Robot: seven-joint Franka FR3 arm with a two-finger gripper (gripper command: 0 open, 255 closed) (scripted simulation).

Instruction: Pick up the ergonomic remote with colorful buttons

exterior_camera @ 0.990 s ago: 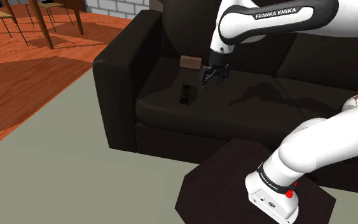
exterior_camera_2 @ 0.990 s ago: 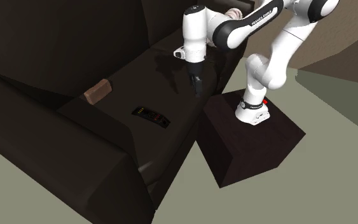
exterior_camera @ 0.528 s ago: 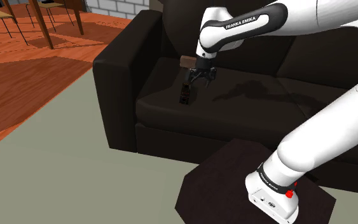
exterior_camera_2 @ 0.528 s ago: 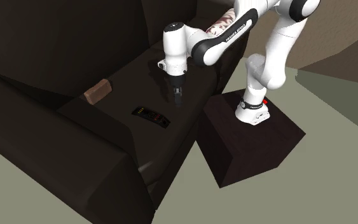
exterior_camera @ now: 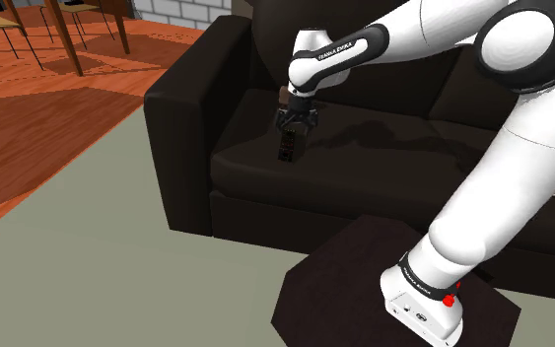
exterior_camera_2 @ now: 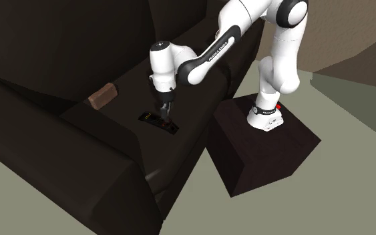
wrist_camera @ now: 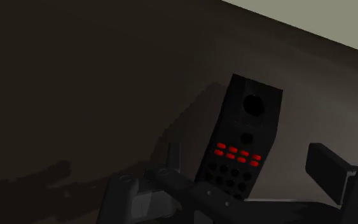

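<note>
Across the shoulder view's middle and right stands a dark sofa (exterior_camera: 178, 108). The remote (exterior_camera: 286, 147) lies flat on its left seat cushion. Farther back on the same cushion a small brown block (exterior_camera_2: 102, 95) is set, well apart from the remote. Just above the remote the gripper (exterior_camera: 294, 124) is held pointing down, its fingers (wrist_camera: 325, 167) spread wide and nothing touched. To the right, near the camera, the arm's dark stand (exterior_camera: 364, 288) is seen.

A miss is judged possible if one finger is brought down onto the remote's face instead of beside its edge. The remote could then be tipped or pressed into the soft cushion. A clasp taken too near one end could let it swing or slip.

The remote is seen as a slim black body, slightly waisted. It has a round dark pad at its far end, two rows of red buttons at the middle and dark round keys nearer the gripper.
</note>
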